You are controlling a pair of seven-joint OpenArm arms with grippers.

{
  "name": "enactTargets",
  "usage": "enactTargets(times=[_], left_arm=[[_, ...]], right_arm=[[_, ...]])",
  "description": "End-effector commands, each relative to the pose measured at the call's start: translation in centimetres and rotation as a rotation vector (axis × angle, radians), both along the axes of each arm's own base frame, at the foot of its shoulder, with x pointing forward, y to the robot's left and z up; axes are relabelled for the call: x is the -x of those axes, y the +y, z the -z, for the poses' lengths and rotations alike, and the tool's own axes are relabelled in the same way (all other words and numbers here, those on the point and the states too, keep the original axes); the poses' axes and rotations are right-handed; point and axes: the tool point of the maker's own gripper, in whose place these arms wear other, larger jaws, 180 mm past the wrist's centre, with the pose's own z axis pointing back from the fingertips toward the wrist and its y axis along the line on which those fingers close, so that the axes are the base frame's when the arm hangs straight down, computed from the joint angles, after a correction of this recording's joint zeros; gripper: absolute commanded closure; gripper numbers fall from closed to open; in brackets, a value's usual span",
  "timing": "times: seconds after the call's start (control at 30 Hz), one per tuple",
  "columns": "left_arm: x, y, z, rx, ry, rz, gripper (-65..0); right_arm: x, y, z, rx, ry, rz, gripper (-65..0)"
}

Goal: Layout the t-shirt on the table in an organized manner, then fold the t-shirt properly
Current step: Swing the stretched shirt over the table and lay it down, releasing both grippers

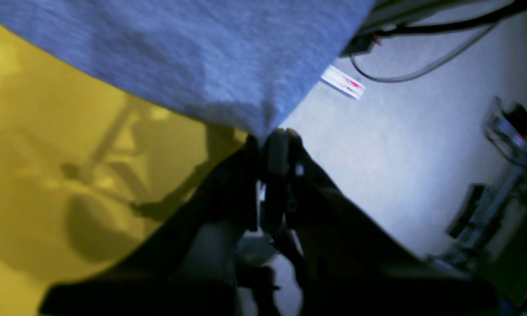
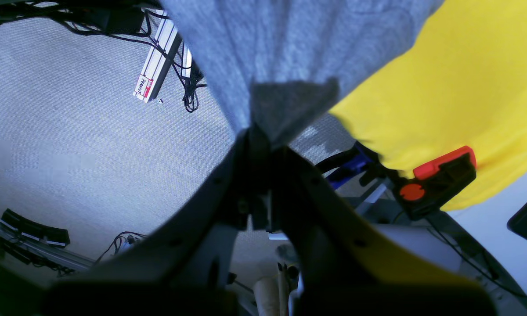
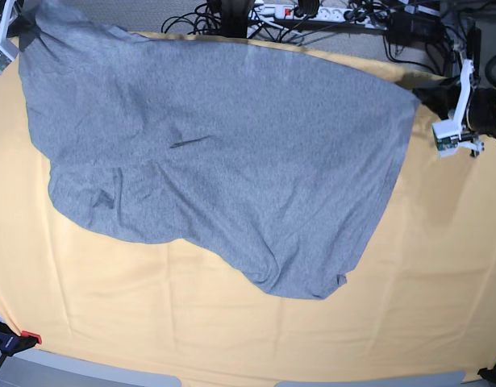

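The heather-grey t-shirt is stretched wide over the far half of the table, plain side showing, its lower edge sagging to a rumpled point near the middle. At the base view's right, my left gripper is shut on one shirt corner; the left wrist view shows its fingertips pinching the grey cloth above the yellow table cover. My right gripper is shut on the opposite corner at the far left, and in its wrist view the fabric bunches into the closed gripper.
A power strip and tangled cables lie beyond the table's far edge. A red-and-black clamp grips the table cover's edge; another clamp sits at the near right corner. Grey carpet with an aluminium rail lies below.
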Motion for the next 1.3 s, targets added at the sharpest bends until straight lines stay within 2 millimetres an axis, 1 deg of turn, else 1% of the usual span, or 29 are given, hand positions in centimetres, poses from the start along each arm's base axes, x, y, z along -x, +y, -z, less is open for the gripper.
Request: enactTargets(times=[0.0,0.13,0.27,0.53,0.83,0.87,0.9,0.97,1.0,1.03,1.07,1.1,1.17,1.27], left_arm=[[0.2,0.3,-0.4,-0.015,0.005,0.019,0.0],[1.9,1.2,0.2,-0.062,0.080,0.041,0.0],[2.6,1.6,0.4,-0.081,0.111,0.051,0.0],[2.6,1.6,0.4,-0.081,0.111,0.050,0.0],[2.6,1.6,0.4,-0.081,0.111,0.050,0.0],[2.6,1.6,0.4,-0.083,0.113,0.042,-0.8],[2.5,1.6,0.4,-0.087,0.119,0.025,-8.0],[2.5,1.6,0.4,-0.088,0.120,0.018,-24.2],[2.5,1.6,0.4,-0.088,0.120,0.019,-31.5],[2.5,1.6,0.4,-0.088,0.120,0.019,-37.1],[2.5,1.6,0.4,-0.088,0.119,0.019,-40.6],[2.4,1.6,0.4,-0.088,0.116,0.019,-41.9],[1.8,1.6,0.1,-0.088,0.094,0.018,-42.0],[-0.2,1.6,-1.1,-0.089,0.016,0.013,-42.0]], right_arm=[[0.3,-0.2,-0.2,0.016,0.013,-0.017,0.0],[1.2,-0.2,-0.1,0.016,0.050,-0.029,0.0],[1.6,-0.1,0.0,0.014,0.064,-0.030,0.0],[1.8,0.4,0.0,-0.015,0.072,-0.029,0.0],[1.8,0.2,0.0,-0.004,0.072,-0.030,0.0],[1.8,0.2,0.0,-0.004,0.072,-0.030,-2.5],[1.8,0.2,0.0,-0.003,0.072,-0.030,-10.0],[1.8,-0.2,0.0,0.016,0.072,-0.030,-28.1],[1.8,-0.5,0.0,0.034,0.073,-0.031,-35.5],[1.8,-0.9,0.0,0.054,0.073,-0.031,-40.2],[1.8,-1.3,0.1,0.077,0.072,-0.032,-41.9],[1.7,-1.6,0.0,0.095,0.069,-0.032,-42.0],[1.3,-2.1,0.0,0.120,0.056,-0.031,-42.0],[-0.1,-3.1,-0.3,0.176,0.003,-0.011,-42.0]])
